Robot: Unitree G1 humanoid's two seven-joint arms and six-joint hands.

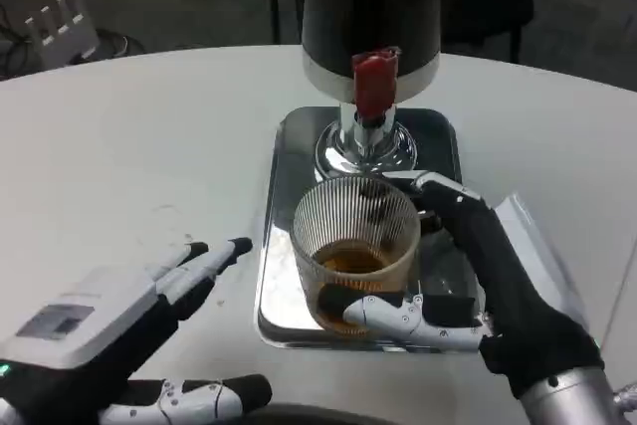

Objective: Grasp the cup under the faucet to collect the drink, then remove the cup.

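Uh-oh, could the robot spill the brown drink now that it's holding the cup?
It could. The right hand grips the ribbed clear cup, which is open-topped with brown drink inside, so a tilt or jerk might slosh it out. The cup sits over the shiny metal tray, held well above its raised rim. The left hand hovers open beside the tray, so it probably couldn't steady a slipping cup.
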